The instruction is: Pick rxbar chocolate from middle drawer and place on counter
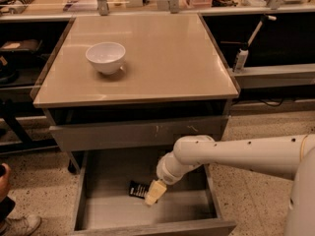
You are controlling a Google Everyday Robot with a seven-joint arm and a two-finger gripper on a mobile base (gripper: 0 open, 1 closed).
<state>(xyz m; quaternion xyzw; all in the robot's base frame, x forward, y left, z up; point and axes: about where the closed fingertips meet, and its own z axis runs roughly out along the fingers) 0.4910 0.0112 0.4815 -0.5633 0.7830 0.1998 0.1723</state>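
Evidently the step in hand is the pick. In the camera view the gripper [154,194] sits low in the open middle drawer [118,214], at the lower middle of the frame, its pale tip touching the right end of the rxbar chocolate [137,189]. The bar lies flat on the drawer floor, left of the gripper and nearer the front lip than the back. Whether the gripper is spread, pressed together or already pinching the wrapper cannot be told from this angle.

My judgement is that nothing has been lifted yet. The next move calls for a sure hold on a thin, flat wrapper, which may slide on the smooth floor rather than come up. After that comes a rise, a pull toward the bottom of the frame, and a carry up to the bench [167,63].

The tight edge is overhead. The closed drawer front with pale scuffs [138,132] and the bench's thin lip overhang the back of the open drawer, and the robot arm [236,155] reaches in from the right just under them. The drawer's low side walls leave room left and right. On the bench a white bowl [105,57] stands at the upper left, while the middle and right lie bare for the placing.
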